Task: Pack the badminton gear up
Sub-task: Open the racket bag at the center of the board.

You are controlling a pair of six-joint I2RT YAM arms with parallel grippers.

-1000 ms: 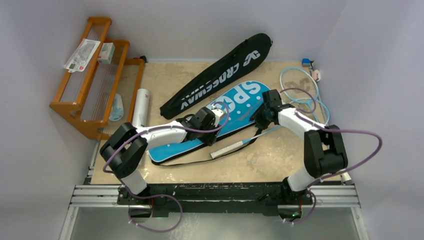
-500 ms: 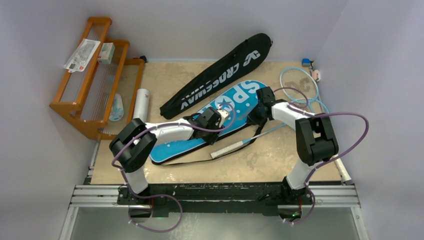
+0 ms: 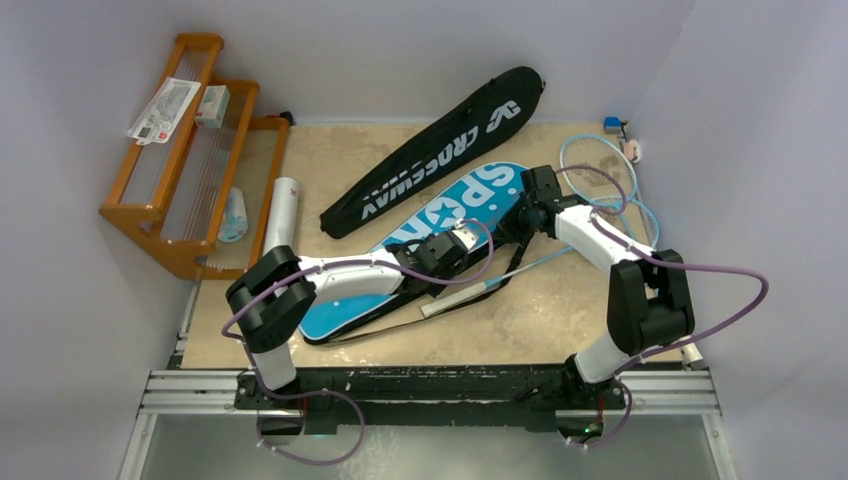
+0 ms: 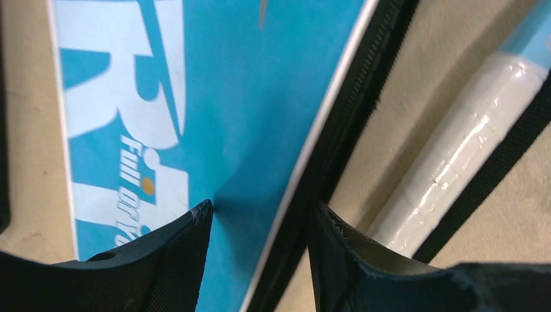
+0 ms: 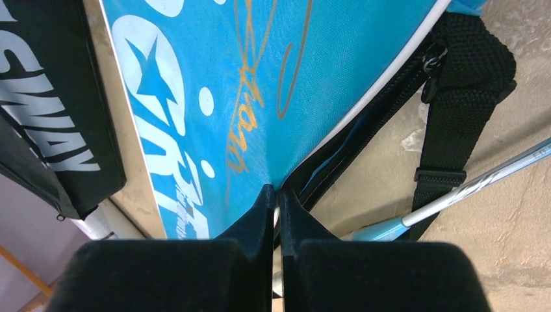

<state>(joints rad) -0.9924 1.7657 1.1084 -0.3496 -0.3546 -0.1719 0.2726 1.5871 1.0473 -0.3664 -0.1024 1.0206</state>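
"CROSSWAY" cover (image 3: pixel 440 150) beside probable "SPORT" cover (image 3: pixel 472 198)

Blue cover (image 3: pixel 470 195) bears white letters, stars and gold scribble; black cover (image 3: pixel 435 150) white lettering; rack (image 3: pixel 170 245) orange

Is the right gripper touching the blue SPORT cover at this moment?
Touching. The right wrist view shows the right gripper shut, its tips pinching the white-piped edge of the blue cover.
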